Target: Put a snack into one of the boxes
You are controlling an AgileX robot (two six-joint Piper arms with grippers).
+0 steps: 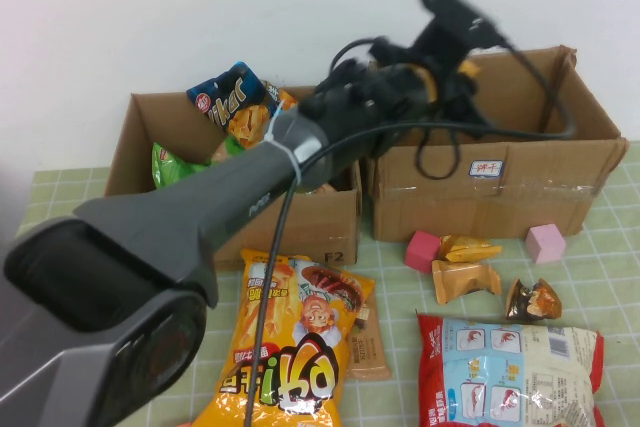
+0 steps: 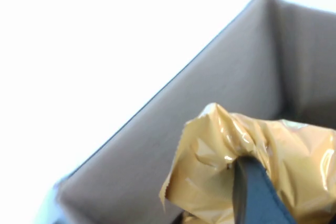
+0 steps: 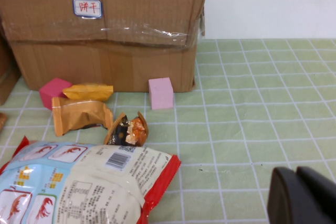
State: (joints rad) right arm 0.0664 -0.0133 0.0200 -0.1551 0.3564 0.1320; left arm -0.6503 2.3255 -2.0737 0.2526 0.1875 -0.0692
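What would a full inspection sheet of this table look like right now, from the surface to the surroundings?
Surface: green checked mat.
Job's things: two open cardboard boxes, the left box holding snack bags, the right box labelled; a tan snack packet gripped over the right box.
Clutter: orange chip bag, red and white shrimp bag, small wrapped snacks, two pink cubes.
Grippers: left tool shut on the packet above the right box; right tool held well above the mat on the right, fingers closed, empty.
Cables: black cables loop from the left arm across the right box front.
Surroundings: plain white wall.
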